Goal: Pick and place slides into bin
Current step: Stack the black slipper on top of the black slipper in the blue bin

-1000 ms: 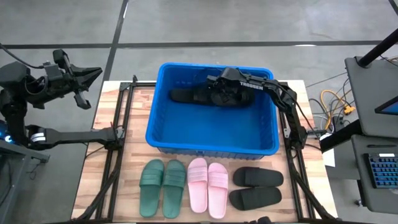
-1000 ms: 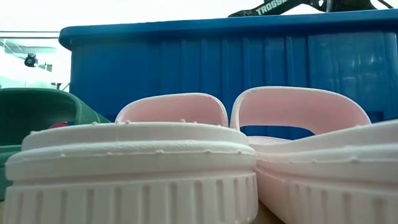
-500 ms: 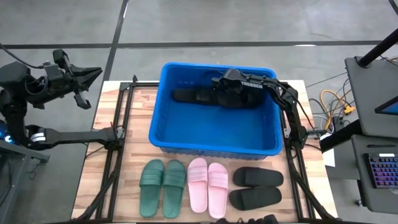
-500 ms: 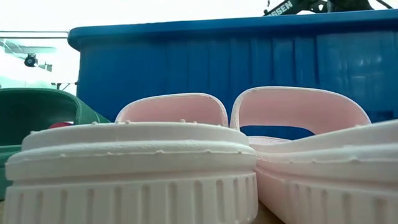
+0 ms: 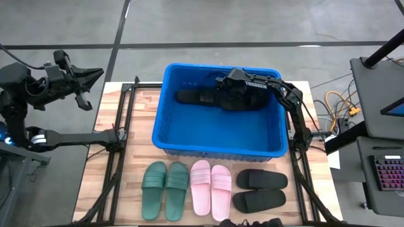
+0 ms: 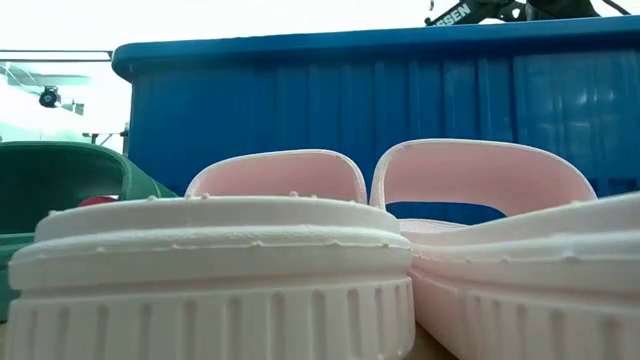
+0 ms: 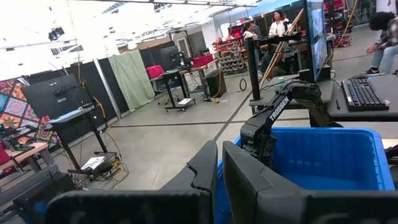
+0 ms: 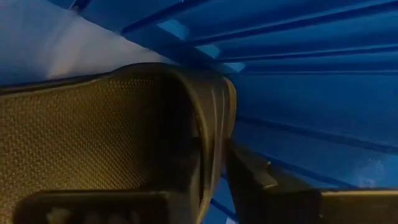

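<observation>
Deep inside the blue bin [image 5: 218,140], near its far wall, my right gripper [image 5: 226,99] sits low over a black slide [image 5: 192,97], one finger either side of the strap [image 8: 208,118]; whether that strap is pinched or already loose I cannot tell, the wrist view being too close. Low placement suits a gentle set-down. Off the table's left edge my left gripper [image 5: 88,79] waits, fingers pressed together, while green [image 5: 165,189], pink [image 5: 211,187] and black [image 5: 260,190] pairs lie in front of the bin.

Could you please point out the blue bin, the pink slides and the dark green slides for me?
blue bin [image 5: 218,149], high view, on its near rim.
pink slides [image 5: 211,186], high view, where the two straps meet.
dark green slides [image 5: 165,185], high view, where the two straps meet.
</observation>
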Available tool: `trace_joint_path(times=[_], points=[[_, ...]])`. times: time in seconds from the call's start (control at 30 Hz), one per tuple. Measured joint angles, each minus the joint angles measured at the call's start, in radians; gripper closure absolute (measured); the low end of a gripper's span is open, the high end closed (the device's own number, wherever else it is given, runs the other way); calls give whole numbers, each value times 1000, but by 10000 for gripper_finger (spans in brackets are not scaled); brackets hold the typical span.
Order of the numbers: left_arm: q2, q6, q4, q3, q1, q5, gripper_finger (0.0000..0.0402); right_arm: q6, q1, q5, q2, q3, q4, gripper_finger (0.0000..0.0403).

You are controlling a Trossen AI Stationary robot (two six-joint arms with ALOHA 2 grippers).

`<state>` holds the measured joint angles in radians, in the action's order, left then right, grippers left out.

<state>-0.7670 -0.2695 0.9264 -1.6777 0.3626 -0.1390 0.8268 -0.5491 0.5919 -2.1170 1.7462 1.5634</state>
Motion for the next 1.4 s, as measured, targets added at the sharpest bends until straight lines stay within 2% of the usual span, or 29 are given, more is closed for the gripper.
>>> trace_joint_path(times=[0.23,0.43,0.7,0.83,1.07,1.27,1.4], points=[[0,0,0,0,0,0,391,11,0,2,0,0,0,284],[0,0,7,0,0,0,391,-6,0,-23,0,0,-3,262],[0,0,8,0,0,0,391,-41,1,-24,-1,0,-18,259],[0,0,8,0,0,0,391,-80,1,-92,-1,0,-87,254],[0,0,9,0,0,0,391,-94,1,-101,-1,0,-153,246],[0,0,10,0,0,0,391,-215,36,-146,17,11,-205,248],[0,0,10,0,0,0,391,-339,76,-225,58,21,-345,255]])
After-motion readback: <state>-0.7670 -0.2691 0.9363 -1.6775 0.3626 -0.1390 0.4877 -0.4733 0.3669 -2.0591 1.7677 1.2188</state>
